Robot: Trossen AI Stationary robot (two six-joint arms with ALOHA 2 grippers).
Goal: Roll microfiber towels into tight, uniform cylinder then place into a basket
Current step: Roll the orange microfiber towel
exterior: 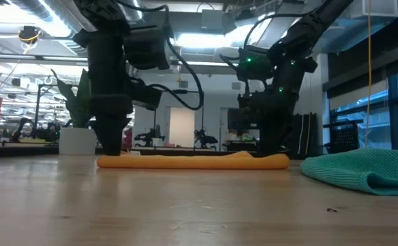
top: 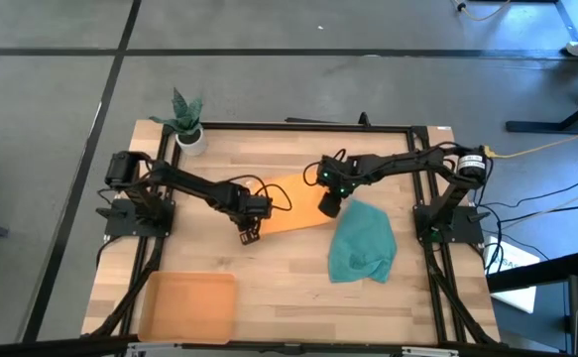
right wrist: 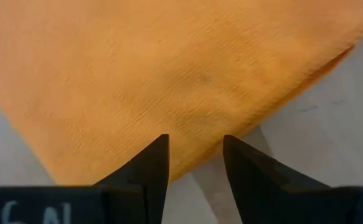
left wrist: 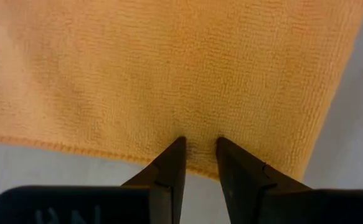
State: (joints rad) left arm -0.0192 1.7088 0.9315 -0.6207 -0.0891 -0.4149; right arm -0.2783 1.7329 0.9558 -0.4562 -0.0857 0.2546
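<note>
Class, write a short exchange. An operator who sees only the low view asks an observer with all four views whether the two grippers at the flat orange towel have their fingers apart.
Operator: Both arms are down at the orange towel. Are the right gripper's fingers apart?
Observer: Yes. The right gripper is open, its tips over the towel's edge at one end, with bare table beside them.
Operator: And the left one?
Observer: The left gripper shows only a narrow gap, with its tips on the cloth just inside an edge at the other end.
</note>
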